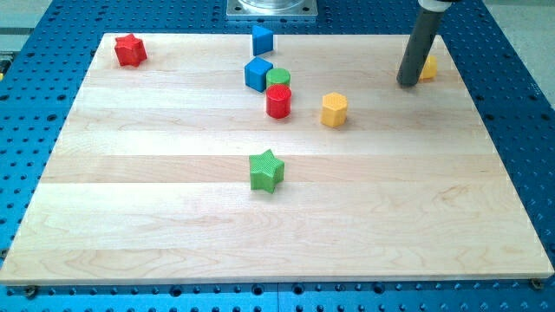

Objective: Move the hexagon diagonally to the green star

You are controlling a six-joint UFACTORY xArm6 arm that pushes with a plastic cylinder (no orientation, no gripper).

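Observation:
The yellow hexagon [334, 110] sits right of the board's centre, toward the view's top. The green star [267, 170] lies near the board's centre, below and to the left of the hexagon. My tip [407, 84] rests on the board near the view's top right, to the right of and slightly above the hexagon, well apart from it. It stands right next to a yellow block [428, 68], which the rod partly hides.
A red cylinder [278, 101], a green cylinder [278, 79] and a blue block [257, 74] cluster left of the hexagon. Another blue block [262, 39] sits at the top edge. A red star [130, 50] lies at the top left corner.

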